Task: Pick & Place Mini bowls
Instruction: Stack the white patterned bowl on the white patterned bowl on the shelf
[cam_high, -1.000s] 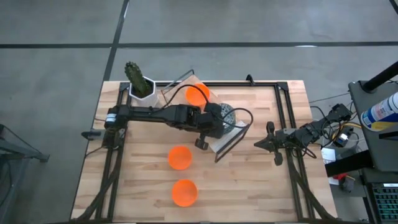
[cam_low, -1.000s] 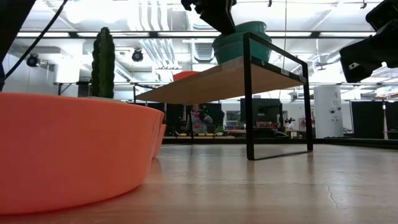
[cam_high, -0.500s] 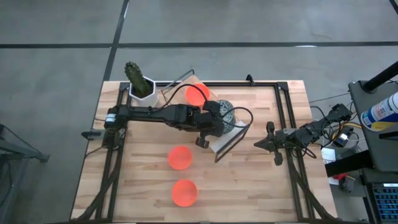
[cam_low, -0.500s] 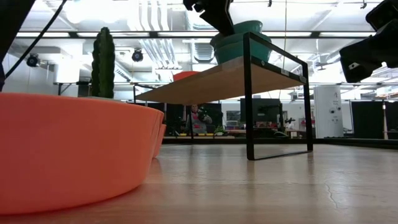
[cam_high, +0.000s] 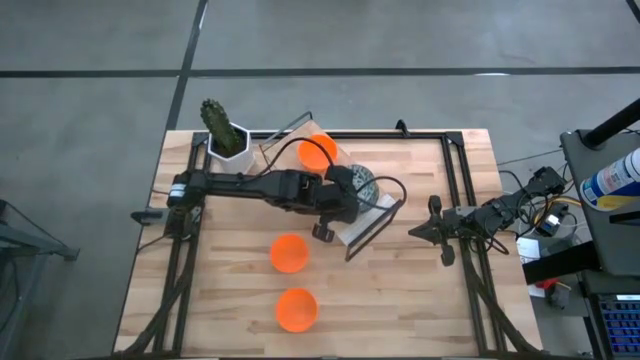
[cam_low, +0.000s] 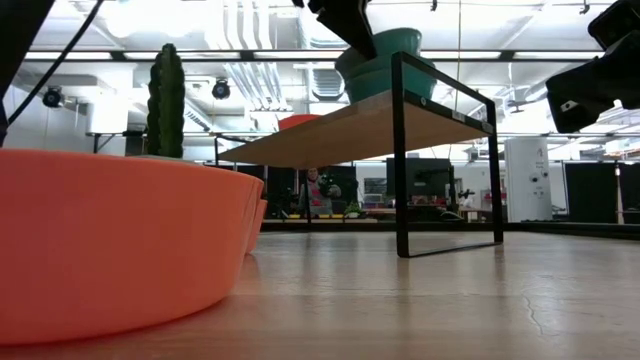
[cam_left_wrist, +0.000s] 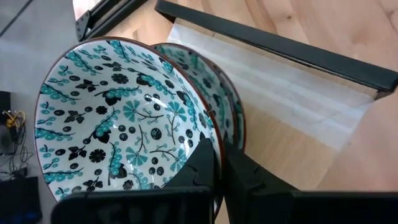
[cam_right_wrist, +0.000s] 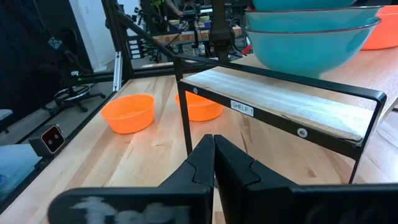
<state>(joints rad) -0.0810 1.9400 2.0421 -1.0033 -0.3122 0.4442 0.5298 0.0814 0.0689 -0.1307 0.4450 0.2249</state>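
My left gripper (cam_high: 345, 197) reaches over the low black-framed wooden shelf (cam_high: 375, 222) and is shut on the upper patterned mini bowl (cam_left_wrist: 118, 118), white inside with a green-grey pattern. That bowl sits nested in another patterned bowl (cam_left_wrist: 227, 99) on the shelf top; from the side they look teal (cam_low: 385, 60). One orange mini bowl (cam_high: 318, 152) rests on the shelf's far part. Two more orange bowls (cam_high: 289, 253) (cam_high: 296, 309) stand on the table, nearer. My right gripper (cam_high: 418, 232) waits shut, right of the shelf. My left gripper holds the upper patterned bowl by its rim (cam_left_wrist: 213, 142), one finger (cam_left_wrist: 202, 168) inside the bowl and one (cam_left_wrist: 242, 177) outside. It comes from the table's left, slanting down. The bowl is tilted and still sits in the bowl beneath it.
A white hexagonal pot with a cactus (cam_high: 225, 135) stands at the table's far left corner. Black rails (cam_high: 460, 170) run along the table's sides. The shelf's front post (cam_low: 400, 150) and its paper label side (cam_right_wrist: 241, 106) face my right gripper (cam_right_wrist: 214, 149).
My left gripper has drawn back slightly toward the table's left and risen a little. The held patterned bowl has come with it, tipping up a bit higher on the bowl beneath, which stays on the shelf.
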